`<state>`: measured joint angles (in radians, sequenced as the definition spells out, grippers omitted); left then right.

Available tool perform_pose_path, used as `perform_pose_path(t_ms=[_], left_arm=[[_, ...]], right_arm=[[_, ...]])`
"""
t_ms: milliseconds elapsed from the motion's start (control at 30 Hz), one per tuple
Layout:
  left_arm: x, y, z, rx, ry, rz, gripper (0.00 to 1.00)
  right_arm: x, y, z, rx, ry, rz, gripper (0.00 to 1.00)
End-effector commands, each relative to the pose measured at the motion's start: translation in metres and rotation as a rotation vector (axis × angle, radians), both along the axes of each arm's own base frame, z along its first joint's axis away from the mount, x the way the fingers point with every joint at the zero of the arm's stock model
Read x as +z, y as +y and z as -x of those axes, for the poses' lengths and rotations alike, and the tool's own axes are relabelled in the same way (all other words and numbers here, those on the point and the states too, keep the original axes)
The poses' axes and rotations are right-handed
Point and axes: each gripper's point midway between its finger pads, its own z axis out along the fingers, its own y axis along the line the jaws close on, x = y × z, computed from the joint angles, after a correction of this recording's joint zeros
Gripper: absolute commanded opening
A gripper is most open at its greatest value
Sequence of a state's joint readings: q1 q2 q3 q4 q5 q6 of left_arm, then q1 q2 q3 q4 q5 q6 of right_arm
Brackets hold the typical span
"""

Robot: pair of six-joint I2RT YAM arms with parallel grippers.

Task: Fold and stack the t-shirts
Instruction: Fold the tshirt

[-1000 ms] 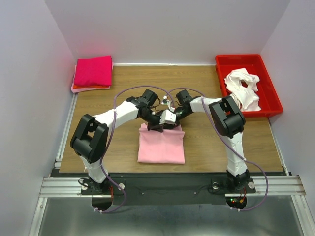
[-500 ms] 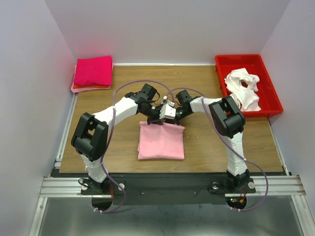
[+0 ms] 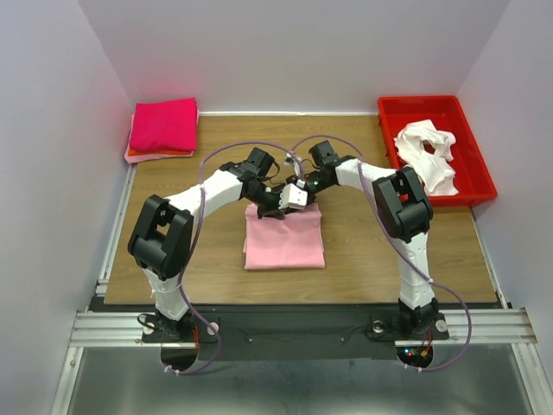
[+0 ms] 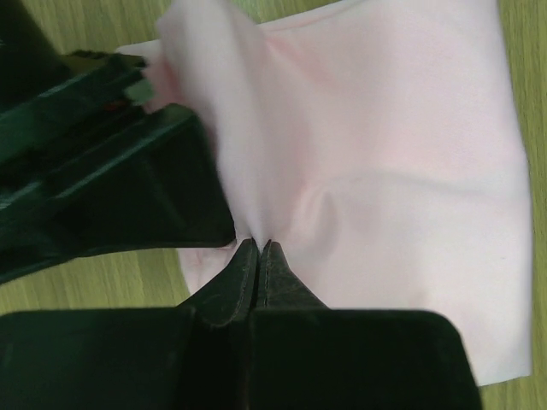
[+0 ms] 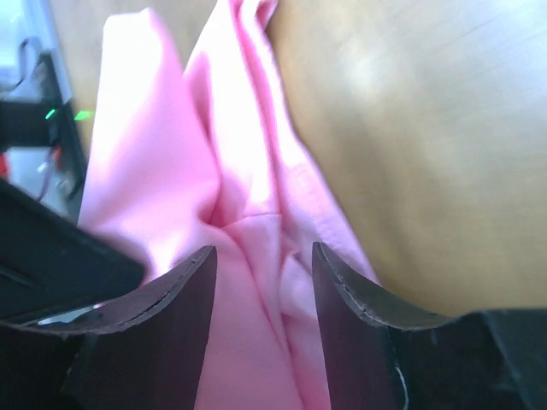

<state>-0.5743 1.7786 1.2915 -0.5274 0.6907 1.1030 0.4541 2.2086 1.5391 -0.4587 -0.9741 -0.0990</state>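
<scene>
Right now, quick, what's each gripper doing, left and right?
Left gripper: jaws shut, pinching the light pink t-shirt.
Right gripper: jaws open, with that shirt's cloth between them, not clamped.

The table [image 3: 371,246] holds a pink t-shirt [image 3: 283,242], folded stack [image 3: 162,125] and red tray [image 3: 415,104].

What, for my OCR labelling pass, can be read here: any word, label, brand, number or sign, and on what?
None: no word, label, brand, number or sign is legible in any view.
The light pink t-shirt, the folded stack of t-shirts, the white t-shirts and the red tray look plain.
The green lights in the right wrist view are lamps, not text.
</scene>
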Motion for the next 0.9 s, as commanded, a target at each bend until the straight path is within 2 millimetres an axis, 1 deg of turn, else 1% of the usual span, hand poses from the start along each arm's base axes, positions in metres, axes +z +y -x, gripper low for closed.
perform_pose_path(t_ms=[0,33,67,167,267,333,367,400,433,467,500,533,600,633,667,733,867], left_arm=[[0.012,-0.005,-0.006,-0.015,-0.032,0.027,0.00],[0.011,-0.004,-0.007,-0.013,-0.033,0.027,0.00],[0.011,-0.004,-0.008,-0.011,-0.037,0.027,0.00],[0.012,-0.004,-0.014,-0.010,-0.039,0.035,0.00],[0.014,-0.005,-0.014,-0.023,-0.030,0.044,0.00],[0.015,-0.007,-0.013,-0.030,-0.026,0.049,0.00],[0.016,-0.007,-0.011,-0.034,-0.022,0.052,0.00],[0.020,-0.007,-0.011,-0.036,-0.025,0.059,0.00],[0.021,-0.007,-0.011,-0.035,-0.028,0.062,0.00],[0.021,-0.007,-0.011,-0.030,-0.027,0.060,0.00],[0.024,-0.007,-0.012,-0.029,-0.031,0.063,0.00],[0.025,-0.007,-0.012,-0.027,-0.033,0.064,0.00],[0.027,-0.007,-0.016,-0.022,-0.039,0.068,0.00],[0.029,-0.007,-0.018,-0.011,-0.038,0.073,0.00],[0.031,-0.008,-0.023,-0.003,-0.047,0.080,0.00],[0.029,-0.006,-0.029,0.006,-0.046,0.075,0.02],[0.028,-0.006,-0.040,0.006,-0.057,0.075,0.03]], right_arm=[[0.023,-0.014,-0.046,-0.093,-0.140,0.026,0.55],[0.029,-0.018,-0.053,-0.110,-0.147,0.017,0.56],[0.032,-0.020,-0.056,-0.121,-0.142,0.012,0.56],[0.041,-0.028,-0.057,-0.133,-0.141,-0.009,0.58],[0.047,-0.031,-0.060,-0.135,-0.162,-0.016,0.58],[0.048,-0.029,-0.062,-0.131,-0.167,-0.022,0.56],[0.044,-0.028,-0.064,-0.128,-0.160,-0.023,0.55],[0.046,-0.026,-0.069,-0.126,-0.171,-0.032,0.53],[0.045,-0.024,-0.070,-0.117,-0.163,-0.044,0.48],[0.042,-0.022,-0.073,-0.117,-0.157,-0.045,0.47],[0.033,-0.020,-0.075,-0.111,-0.134,-0.051,0.45],[0.027,-0.018,-0.075,-0.109,-0.116,-0.053,0.42],[0.014,-0.017,-0.072,-0.103,-0.076,-0.056,0.39],[0.002,-0.016,-0.068,-0.097,-0.045,-0.051,0.38],[-0.004,-0.016,-0.065,-0.092,-0.029,-0.048,0.38],[-0.017,-0.017,-0.055,-0.075,-0.009,-0.038,0.36],[-0.028,-0.019,-0.041,-0.052,-0.001,-0.019,0.34]])
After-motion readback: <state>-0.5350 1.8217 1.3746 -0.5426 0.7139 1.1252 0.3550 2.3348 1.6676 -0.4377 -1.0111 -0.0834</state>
